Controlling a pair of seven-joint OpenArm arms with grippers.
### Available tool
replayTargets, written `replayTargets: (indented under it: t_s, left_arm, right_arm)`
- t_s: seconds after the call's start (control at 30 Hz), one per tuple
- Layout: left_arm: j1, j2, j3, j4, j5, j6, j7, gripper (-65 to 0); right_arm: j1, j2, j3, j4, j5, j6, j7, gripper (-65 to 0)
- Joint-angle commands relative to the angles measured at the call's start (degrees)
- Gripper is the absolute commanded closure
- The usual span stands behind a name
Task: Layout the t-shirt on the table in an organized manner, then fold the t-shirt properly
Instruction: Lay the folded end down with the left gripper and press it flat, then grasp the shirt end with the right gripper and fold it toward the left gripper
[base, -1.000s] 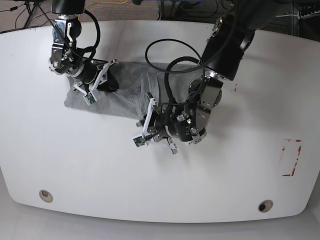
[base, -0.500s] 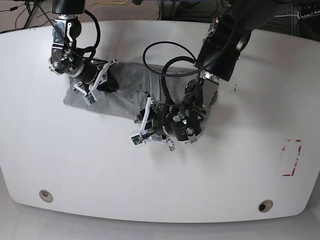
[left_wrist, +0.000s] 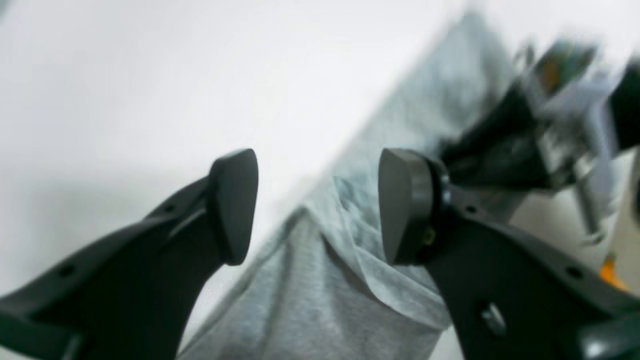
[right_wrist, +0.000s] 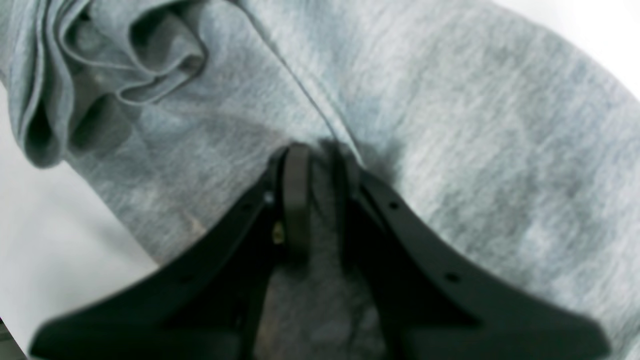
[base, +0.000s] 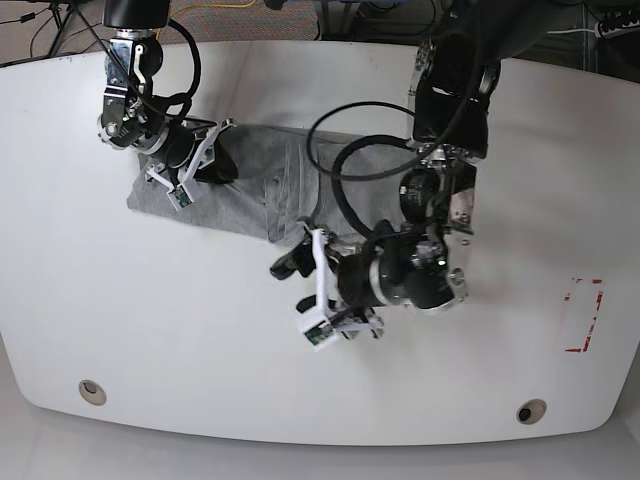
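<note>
base view: a heather-grey t-shirt (base: 245, 185) lies bunched into a narrow band on the far left part of a glossy white table (base: 150, 320). the right gripper (base: 210, 165) sits on the shirt's left end; the right wrist view shows its two black jaws drawn close together with a ridge of grey cloth caught between them, so it is gripping the shirt. the left gripper (base: 290, 270) hangs just off the middle of the shirt's near edge; in the left wrist view its jaws stand wide apart with nothing between them, the folded cloth edge lying beyond them, so it is open and empty.

the shirt looks light, soft and limp. it will likely sag, wrinkle and slide easily on the slick tabletop, so one pinch will drag loose layers rather than move it whole. the best holds seem to be the hem corners, shoulder seams or sleeve edges, taken at two points and pulled apart to spread it flat.

no containers are in view; only two round grommets (base: 91, 391) and a red tape rectangle (base: 583, 316) mark the table.
</note>
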Motion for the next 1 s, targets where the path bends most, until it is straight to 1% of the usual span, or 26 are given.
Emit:
replayTargets:
  t_s: [0.0,0.1,0.13,0.17,0.23,0.27,0.33,0.43,0.6,0.73,0.83,0.93,0.97]
  left_arm:
    - [2.0,-3.2,-2.9,2.4,-2.2,-0.1,0.9,-36.0]
    - [4.3,-7.1,-5.2,2.6,-3.2,-0.1,0.9,-35.4]
    - [5.1,-8.3,-5.7,2.6,-3.0,-0.1,0.8,-33.9]
    - [5.7,-9.2,-5.8,2.6,-3.0,-0.1,0.7,-31.9]
    - [7.1,-11.1,-5.8,2.5,-3.0,-0.1,-0.3,-25.3]
    - [7.5,-11.7,-5.8,2.5,-3.0,-0.1,-0.9,-23.1]
    - [9.1,-13.7,-5.8,2.5,-2.9,-0.1,-3.5,-16.1]
    - [10.6,-16.2,-5.8,2.1,-2.8,-0.1,-6.9,-10.8]
    - [11.0,-17.6,-5.6,-2.2,-2.3,-0.1,-8.1,-10.6]
    - [10.9,-17.5,-5.7,-6.3,0.8,-0.1,-8.4,-10.6]
    - [11.0,-17.5,-5.7,-8.7,3.5,-0.1,-9.9,-10.6]
    - [11.3,-17.6,-5.7,-10.9,5.5,-0.1,-12.5,-10.6]
    - [11.3,-17.6,-5.7,-11.8,5.9,-0.1,-13.3,-10.6]
  right_arm:
    - [-0.7,0.4,-0.2,-0.4,-3.6,-0.5,-5.3,-8.7]
    - [-0.7,0.4,-0.2,-0.4,-3.6,-0.5,-5.3,-8.7]
    - [-0.7,0.4,-0.2,-0.4,-3.6,-0.5,-5.3,-8.7]
    - [-0.7,0.4,-0.2,-0.4,-3.6,-0.5,-5.3,-8.7]
    - [-0.7,0.4,-0.2,-0.4,-3.6,-0.5,-5.3,-8.7]
    - [-0.7,0.4,-0.2,-0.4,-3.6,-0.5,-5.3,-8.7]
    - [-0.7,0.4,-0.2,-0.4,-3.6,-0.5,-5.3,-8.7]
    - [-0.7,0.3,-0.2,-0.4,-3.6,-0.5,-5.3,-8.7]
    - [-0.7,0.3,-0.2,-0.4,-3.6,-0.5,-5.3,-8.7]
    - [-0.5,0.3,-0.2,0.3,-3.6,-0.5,-5.3,-8.7]
    - [-0.6,0.3,-0.2,3.0,-3.5,-0.5,-5.3,-9.2]
    - [-0.7,-0.9,-0.2,7.4,-3.5,-0.5,-6.9,-9.5]
    - [-0.6,-1.4,0.1,8.9,-3.6,-0.5,-8.3,-9.7]
